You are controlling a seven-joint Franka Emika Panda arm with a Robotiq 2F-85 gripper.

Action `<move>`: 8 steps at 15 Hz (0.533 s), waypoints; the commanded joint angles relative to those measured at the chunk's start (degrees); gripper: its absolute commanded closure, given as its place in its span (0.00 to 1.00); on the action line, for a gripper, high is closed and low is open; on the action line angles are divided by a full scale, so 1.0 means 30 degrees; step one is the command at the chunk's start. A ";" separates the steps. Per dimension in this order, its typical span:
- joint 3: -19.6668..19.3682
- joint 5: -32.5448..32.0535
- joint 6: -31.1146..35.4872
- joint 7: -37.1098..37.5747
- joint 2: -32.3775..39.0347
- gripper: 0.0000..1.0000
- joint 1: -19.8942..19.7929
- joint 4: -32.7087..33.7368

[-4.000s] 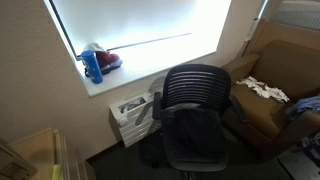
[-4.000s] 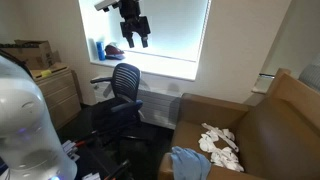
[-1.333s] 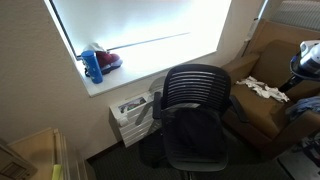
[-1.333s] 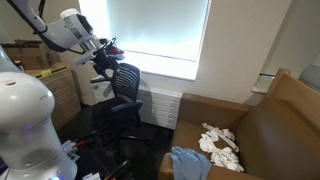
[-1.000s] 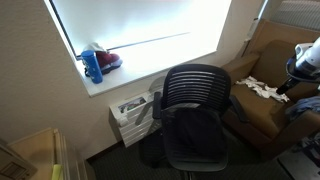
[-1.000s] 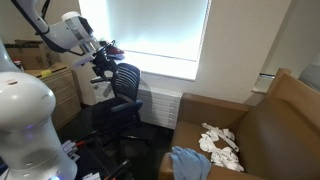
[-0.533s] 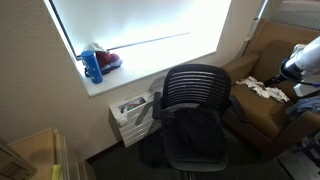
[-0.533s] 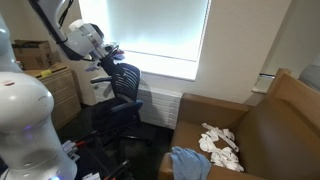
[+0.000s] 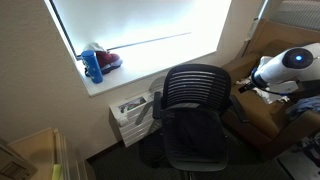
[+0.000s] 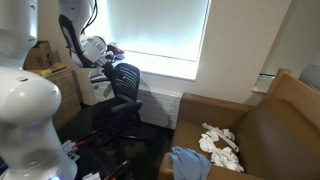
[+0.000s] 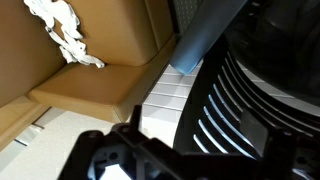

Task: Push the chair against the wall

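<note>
I have the gripper (image 10: 107, 62) just beside the chair (image 9: 195, 100) backrest, near the wall (image 9: 30, 70) — jaws wide apart.

No text, label, brand, number or sign is legible in any view.

- Chair (image 9: 195, 112): no readable marking on the backrest or seat in either exterior view or in the wrist view.
- Bottle (image 9: 93, 66) on the sill (image 9: 165, 65): surface too small and blurred to read.
- Boxes (image 10: 42, 55): faces too small to read.
</note>
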 commanded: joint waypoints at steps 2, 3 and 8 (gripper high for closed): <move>-0.0801 0.0380 -0.0915 -0.0955 0.1556 0.00 0.0805 0.2628; -0.0919 0.0141 -0.0780 -0.0287 0.1397 0.00 0.0998 0.2261; -0.0882 0.1152 -0.1190 -0.1281 0.1931 0.00 0.0884 0.2501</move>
